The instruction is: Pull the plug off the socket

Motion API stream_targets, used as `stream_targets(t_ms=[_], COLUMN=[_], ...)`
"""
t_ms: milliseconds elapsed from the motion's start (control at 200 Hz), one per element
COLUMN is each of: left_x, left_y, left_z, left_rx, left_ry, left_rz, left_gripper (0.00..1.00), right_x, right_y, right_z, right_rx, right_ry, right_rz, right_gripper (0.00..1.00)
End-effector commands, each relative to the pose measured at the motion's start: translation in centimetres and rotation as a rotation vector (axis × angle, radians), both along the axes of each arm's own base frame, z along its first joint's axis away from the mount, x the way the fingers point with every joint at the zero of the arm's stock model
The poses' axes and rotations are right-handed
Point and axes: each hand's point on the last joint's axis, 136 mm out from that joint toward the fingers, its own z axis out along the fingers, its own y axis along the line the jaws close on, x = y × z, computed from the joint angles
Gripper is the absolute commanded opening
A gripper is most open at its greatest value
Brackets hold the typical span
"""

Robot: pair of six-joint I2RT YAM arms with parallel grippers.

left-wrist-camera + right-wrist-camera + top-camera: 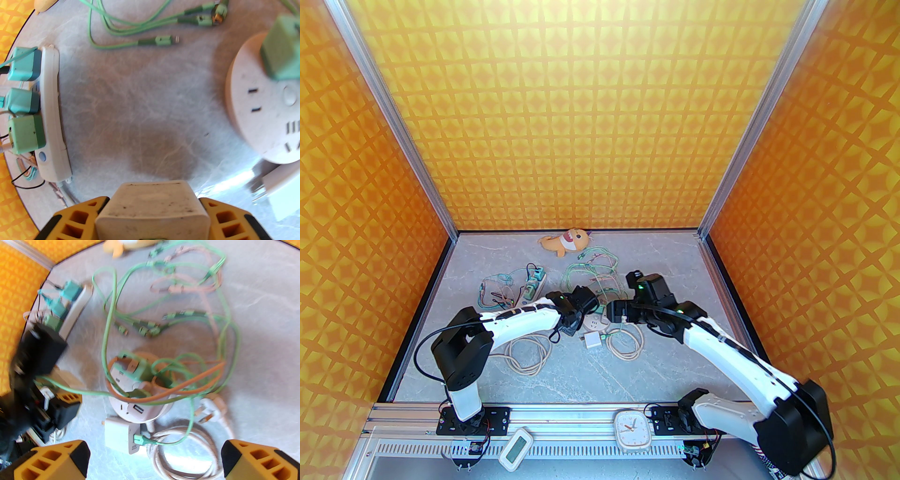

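Round white socket (140, 413) — square plug (117, 434) beside.

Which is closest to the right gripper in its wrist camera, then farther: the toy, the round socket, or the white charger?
1. White charger, just ahead of the right gripper, lower left.
2. Round socket, in the middle.
3. Toy, at the far top edge.
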Motion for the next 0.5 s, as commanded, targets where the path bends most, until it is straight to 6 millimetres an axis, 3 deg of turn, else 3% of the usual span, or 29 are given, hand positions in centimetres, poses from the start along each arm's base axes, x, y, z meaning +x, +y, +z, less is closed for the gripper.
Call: stream_targets(t_ms=[0,495], left_x=[-0.9,-5.0], left_y=[1.0,-0.9], left_z=[-0.5,0.5], left_rx=[0.108,0.163], left_ry=[-0.033,-0.141], left_rz=[0.002,-0.075], left_gripper=[0.33,0.33], right_x=[0.3,0.1], right_y=[-2.3,-4.0], right_z=[0.3,-1.2], right_rx=[-0.033,-0.055], right_ry=[-0.018,0.012], right_rz=[-0.110,-0.185], right_gripper=[0.98,0.98])
